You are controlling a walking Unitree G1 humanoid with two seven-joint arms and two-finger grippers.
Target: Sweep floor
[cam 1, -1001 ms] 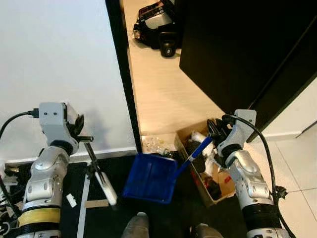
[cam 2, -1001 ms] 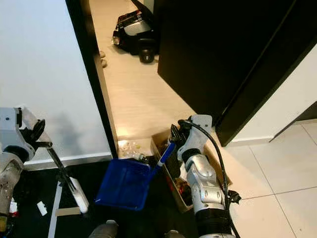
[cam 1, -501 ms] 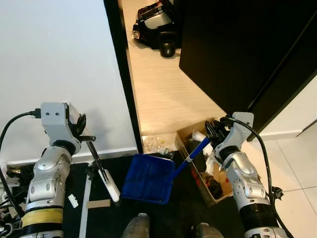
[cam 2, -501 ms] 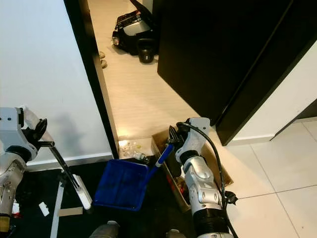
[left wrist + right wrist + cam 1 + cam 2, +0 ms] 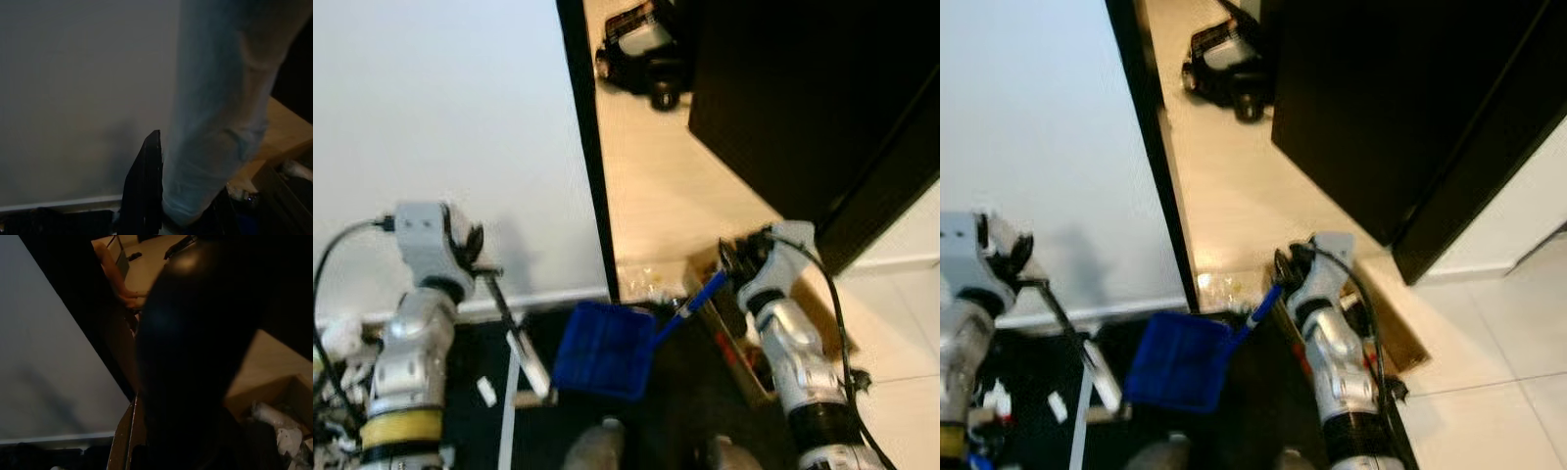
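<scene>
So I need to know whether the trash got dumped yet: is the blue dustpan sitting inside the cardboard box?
No, the blue dustpan hangs over the dark floor mat, beside the cardboard box, held by its handle in the right gripper.

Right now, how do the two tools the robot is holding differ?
The dustpan in the right end effector is a broad blue tray; the brush in the left end effector is slim, dark-handled and white-ended. Both slant down to the dark floor.
</scene>
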